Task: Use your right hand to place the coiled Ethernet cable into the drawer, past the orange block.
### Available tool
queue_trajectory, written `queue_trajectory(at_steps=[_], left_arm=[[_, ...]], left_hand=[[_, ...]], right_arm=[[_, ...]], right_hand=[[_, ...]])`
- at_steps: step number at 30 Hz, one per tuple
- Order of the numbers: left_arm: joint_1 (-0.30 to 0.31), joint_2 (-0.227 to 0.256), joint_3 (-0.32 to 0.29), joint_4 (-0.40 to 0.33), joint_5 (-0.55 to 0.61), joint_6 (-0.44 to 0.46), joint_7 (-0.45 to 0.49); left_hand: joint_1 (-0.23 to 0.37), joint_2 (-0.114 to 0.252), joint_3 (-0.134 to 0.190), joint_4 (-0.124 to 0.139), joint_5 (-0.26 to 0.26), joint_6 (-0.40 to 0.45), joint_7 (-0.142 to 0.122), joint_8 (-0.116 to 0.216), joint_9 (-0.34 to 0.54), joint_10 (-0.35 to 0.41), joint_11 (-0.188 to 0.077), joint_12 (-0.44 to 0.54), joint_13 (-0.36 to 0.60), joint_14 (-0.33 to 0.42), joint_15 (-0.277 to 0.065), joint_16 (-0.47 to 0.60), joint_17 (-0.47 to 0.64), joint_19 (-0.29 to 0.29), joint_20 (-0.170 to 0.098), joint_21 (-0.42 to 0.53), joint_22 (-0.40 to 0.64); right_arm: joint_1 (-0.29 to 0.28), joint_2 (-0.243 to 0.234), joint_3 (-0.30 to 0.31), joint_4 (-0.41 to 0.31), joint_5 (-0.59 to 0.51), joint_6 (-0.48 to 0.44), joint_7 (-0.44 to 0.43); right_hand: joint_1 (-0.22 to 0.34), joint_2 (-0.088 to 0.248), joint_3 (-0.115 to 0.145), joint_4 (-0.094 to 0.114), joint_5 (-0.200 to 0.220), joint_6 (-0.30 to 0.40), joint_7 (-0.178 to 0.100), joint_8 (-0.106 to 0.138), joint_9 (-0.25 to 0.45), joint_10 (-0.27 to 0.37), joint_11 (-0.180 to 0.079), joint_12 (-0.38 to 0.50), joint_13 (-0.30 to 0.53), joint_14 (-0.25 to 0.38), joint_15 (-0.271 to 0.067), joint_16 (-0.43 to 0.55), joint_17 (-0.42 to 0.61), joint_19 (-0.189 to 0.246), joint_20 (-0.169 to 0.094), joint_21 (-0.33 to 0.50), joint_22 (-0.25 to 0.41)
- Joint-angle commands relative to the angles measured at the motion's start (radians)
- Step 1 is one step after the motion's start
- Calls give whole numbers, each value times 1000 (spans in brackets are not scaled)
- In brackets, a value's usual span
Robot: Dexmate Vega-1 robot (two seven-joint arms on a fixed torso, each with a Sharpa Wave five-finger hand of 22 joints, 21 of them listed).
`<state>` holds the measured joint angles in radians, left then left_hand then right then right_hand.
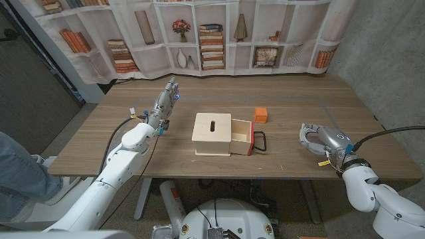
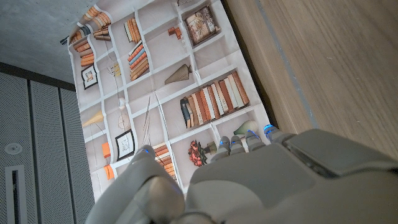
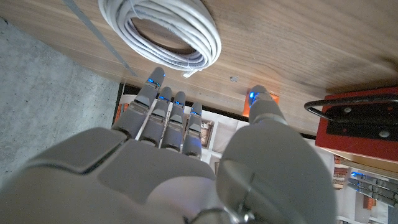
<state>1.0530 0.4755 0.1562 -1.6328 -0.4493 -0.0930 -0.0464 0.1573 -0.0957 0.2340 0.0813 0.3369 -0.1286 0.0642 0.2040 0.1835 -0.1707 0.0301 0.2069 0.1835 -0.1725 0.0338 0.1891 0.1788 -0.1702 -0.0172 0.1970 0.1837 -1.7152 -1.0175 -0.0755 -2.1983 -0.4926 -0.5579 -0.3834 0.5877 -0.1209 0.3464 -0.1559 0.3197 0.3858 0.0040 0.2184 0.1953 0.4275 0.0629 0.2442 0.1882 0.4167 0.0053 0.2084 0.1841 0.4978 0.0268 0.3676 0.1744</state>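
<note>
Looking down from the head view, a wooden desk [image 1: 219, 99] carries a pale wooden box [image 1: 212, 134] at its centre, with a slot in its top and a red-fronted drawer [image 1: 242, 137] pulled part way out toward 3 o'clock, a black handle on its front. An orange block [image 1: 261, 115] sits just beyond the drawer, at about 1 o'clock from it. The left hand [image 1: 164, 106] stands at 9 o'clock from the box, fingers straight and apart, grasping nothing. The right hand [image 1: 317, 141] lies near the desk's front edge at 3 o'clock from the drawer, well apart from it, with the coiled Ethernet cable [image 1: 308, 137] showing as a white loop just beside its fingers; whether they touch it cannot be told from this view. A person's leg in jeans shows at the picture's left edge. In the left wrist view, the left hand [image 2: 249, 180] has its fingers extended over bare desk, toward a curtain printed with bookshelves. In the right wrist view, the right hand [image 3: 186, 155] reaches with fingers part bent and half open, released, their tips just short of the white cable coil [image 3: 163, 30] lying flat on the desk, while the drawer's red front [image 3: 367, 121] and black handle sit off to one side.
</note>
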Motion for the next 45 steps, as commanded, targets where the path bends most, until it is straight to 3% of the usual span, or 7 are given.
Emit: queue_trajectory(at_steps=[1,10,22,26,40,45], left_arm=[[-2,0,4,-1,3,5,4],[-9,-2,11,4,7,9,4],[-14,-3,13,7,8,16,4],[-14,-2,14,4,10,19,5],[-11,1,13,-5,11,26,6],[-9,-2,14,0,9,25,5]], left_hand=[[10,1,-4,-2,5,5,-2,-2,6,-10,-4,-1,4,-97,-5,-1,4,-218,5,7,3],[11,2,-5,-2,5,7,-3,-2,6,-8,-5,-1,4,-93,-6,1,4,-218,5,7,3],[12,3,-8,-2,6,11,-1,0,6,-8,-7,-1,4,-94,-7,0,4,-217,4,7,3],[12,3,-9,-2,6,11,-1,-1,6,-7,-5,-1,4,-94,-7,0,4,-218,4,7,3],[13,5,-12,-2,6,13,0,-1,6,-8,-5,-1,4,-95,-6,0,4,-217,6,8,3],[14,5,-13,-2,7,14,-1,-1,6,-8,-4,-1,4,-94,-6,0,4,-218,6,8,3]], right_arm=[[37,-31,-39,17,46,-48,-9],[57,-42,-54,38,104,-50,-28],[93,-66,-100,54,147,-89,-49],[102,-74,-112,55,167,-103,-51],[129,-103,-154,67,218,-131,-80],[145,-112,-177,69,229,-142,-85]], right_hand=[[17,3,3,7,0,5,4,0,3,18,-5,7,3,14,1,5,1,5,0,1,5],[34,11,7,9,-5,17,11,-1,3,51,-6,13,2,76,-19,18,2,41,-16,1,6],[47,18,12,8,-9,20,11,-3,4,55,-6,11,2,79,-12,12,1,70,-19,5,6],[52,21,15,8,-11,19,11,-4,4,53,-11,8,2,85,-19,11,1,69,-32,1,6],[58,26,17,11,-16,22,8,-5,4,68,-17,11,2,95,-27,10,3,73,-38,-4,6],[62,30,18,12,-19,32,6,-3,4,71,-31,11,3,104,-35,11,3,81,-42,-5,6]])
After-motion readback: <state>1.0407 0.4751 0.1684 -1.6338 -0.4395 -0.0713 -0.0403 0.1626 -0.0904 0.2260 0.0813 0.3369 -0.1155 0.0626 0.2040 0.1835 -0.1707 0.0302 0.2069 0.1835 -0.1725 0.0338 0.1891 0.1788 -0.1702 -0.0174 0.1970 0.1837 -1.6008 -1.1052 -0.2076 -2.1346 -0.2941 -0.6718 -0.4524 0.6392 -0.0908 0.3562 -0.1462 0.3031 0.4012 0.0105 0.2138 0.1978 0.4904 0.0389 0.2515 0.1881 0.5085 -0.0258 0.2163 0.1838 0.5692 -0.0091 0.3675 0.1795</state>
